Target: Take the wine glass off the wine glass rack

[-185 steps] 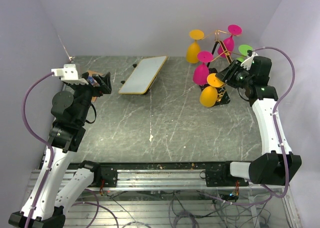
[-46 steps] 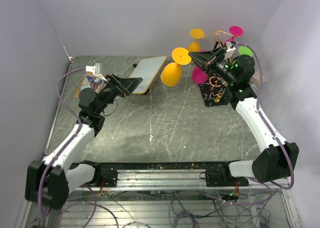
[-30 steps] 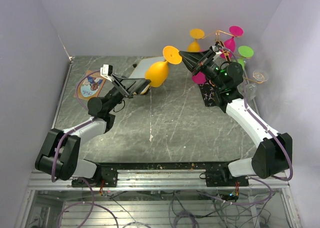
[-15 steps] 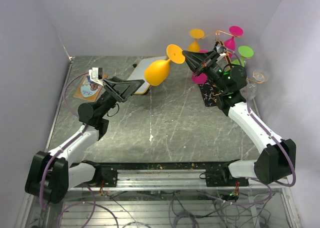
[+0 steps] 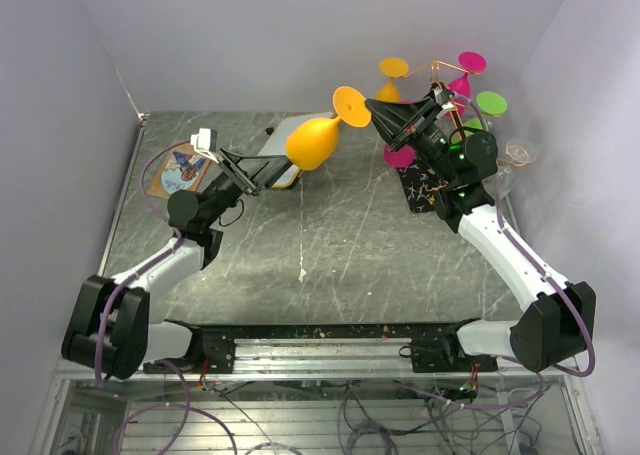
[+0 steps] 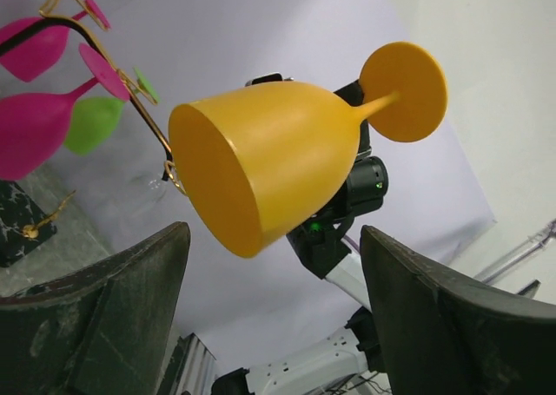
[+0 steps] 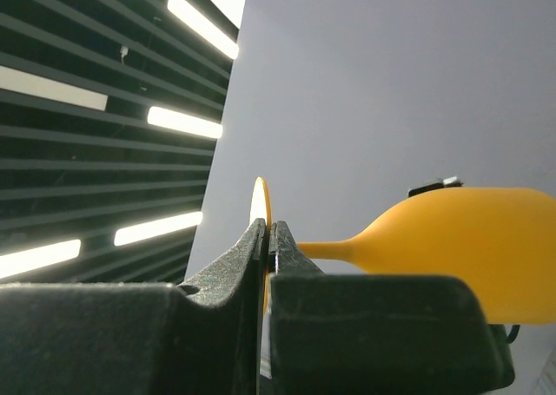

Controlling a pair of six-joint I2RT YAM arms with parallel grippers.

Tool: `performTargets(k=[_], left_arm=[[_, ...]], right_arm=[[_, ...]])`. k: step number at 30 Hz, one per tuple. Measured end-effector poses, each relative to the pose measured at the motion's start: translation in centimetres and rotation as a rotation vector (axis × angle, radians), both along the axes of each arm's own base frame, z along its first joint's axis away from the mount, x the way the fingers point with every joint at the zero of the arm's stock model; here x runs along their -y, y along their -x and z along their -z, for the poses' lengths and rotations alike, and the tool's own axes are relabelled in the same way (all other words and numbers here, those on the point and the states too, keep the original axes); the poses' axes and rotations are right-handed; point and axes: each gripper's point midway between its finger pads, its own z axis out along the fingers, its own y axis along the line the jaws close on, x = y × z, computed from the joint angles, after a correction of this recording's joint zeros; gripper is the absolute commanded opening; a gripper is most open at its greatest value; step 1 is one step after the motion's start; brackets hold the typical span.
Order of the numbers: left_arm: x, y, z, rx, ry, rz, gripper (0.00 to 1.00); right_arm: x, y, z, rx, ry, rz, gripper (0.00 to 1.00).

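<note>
**GLASS CLEAR OF RACK: HANDOVER POSITION REACHED**

**Left side of frame.** The left gripper (image 6: 271, 237) reaches up and to the right from the left of the overhead view. Its fingers are spread wide. In the left wrist view the bowl of the glass sits in the gap between them, with daylight on both sides. No contact is visible. Half a second ago this gripper sat lower and further left, so it has closed in on the bowl.

**Centre.** The orange plastic wine glass (image 5: 312, 142) lies roughly horizontal in the air at upper centre, above the dark marbled table top (image 5: 330, 245). Its bowl points left and its foot points right. Six seconds ago it hung low on the rack.

**Right of centre.** The right gripper (image 5: 368, 107) has its fingers pinched narrow on the thin edge of the foot disc, as the right wrist view confirms. It alone carries the glass.

**Upper right.** The copper-gold wire wine glass rack (image 5: 424, 189) stands well apart from the glass. It holds magenta glasses (image 5: 462, 71), another orange one (image 5: 389, 88) and a green one.

**Assessment.** The removal looks essentially done. What likely remains is a transfer or a set-down.
</note>
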Motion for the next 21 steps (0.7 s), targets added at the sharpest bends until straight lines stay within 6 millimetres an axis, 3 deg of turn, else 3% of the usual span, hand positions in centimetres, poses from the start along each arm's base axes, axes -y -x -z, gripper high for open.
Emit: performTargets(k=[7,14,21], left_arm=[[0.3,0.3,-0.6,0.016,0.087,0.082,0.71],[0.4,0.0,-0.2,-0.047,0.135,0.129,0.54],[0.4,0.1,-0.4,-0.066,0.150,0.145,0.31]], right_arm=[[-0.7,0.6,0.1,0.000,-0.008,-0.030,0.00],[-0.6,-0.3,1.7,-0.034,0.003,0.003,0.00],[-0.5,-1.0,3.7,-0.068,0.018,0.032,0.00]])
